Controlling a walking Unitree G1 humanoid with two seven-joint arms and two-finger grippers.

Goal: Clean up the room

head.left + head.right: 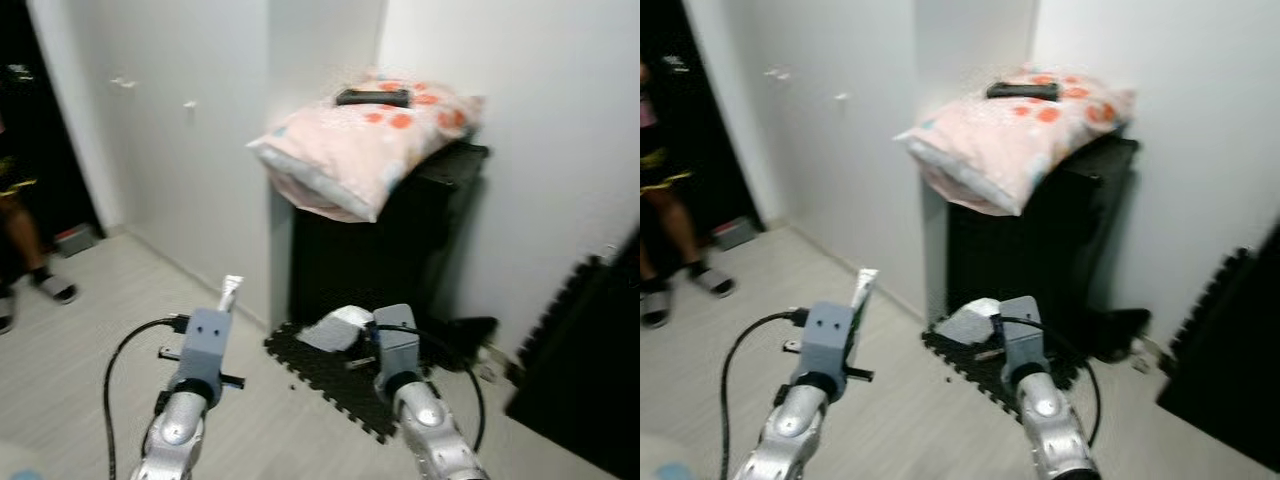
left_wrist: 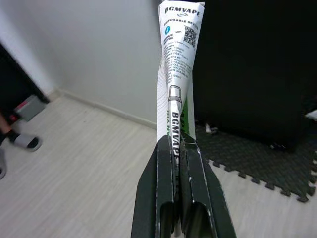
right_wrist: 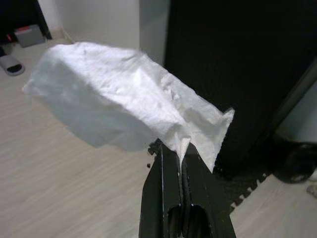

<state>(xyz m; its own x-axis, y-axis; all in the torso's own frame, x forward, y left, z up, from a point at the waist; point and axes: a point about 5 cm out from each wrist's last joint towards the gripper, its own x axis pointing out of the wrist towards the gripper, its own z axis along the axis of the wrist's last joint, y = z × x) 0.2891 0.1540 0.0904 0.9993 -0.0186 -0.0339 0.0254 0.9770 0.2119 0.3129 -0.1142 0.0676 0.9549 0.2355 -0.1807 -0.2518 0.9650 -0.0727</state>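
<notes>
The left gripper (image 2: 174, 144) is pinching the lower end of a flat white printed sachet wrapper with green and black lettering (image 2: 177, 64), its two black fingers closed tight on it, and the wrapper is standing upright above them. The right gripper (image 3: 179, 148) is clamping a crumpled white paper tissue (image 3: 124, 106) by one bunched corner, jaws shut on it, with the rest billowing out freely ahead of the fingers. Both pieces of litter are being carried in the air over the pale wood-look floor (image 1: 80, 370), in front of a black cabinet (image 1: 400, 240) bearing a pink pillow with red spots (image 1: 365, 140) and a dark flat object, perhaps a remote (image 1: 372, 97).

Both items are looking very light. The wrapper seems thin and slick, so a firm grip near its folded end should be keeping it from sliding out. The tissue is soft and tearable; holding a thick bunched part is safer than a single thin edge.

A black foam mat (image 1: 330, 375) is lying at the cabinet's foot. A person's legs (image 1: 25, 250) are showing by the doorway.
</notes>
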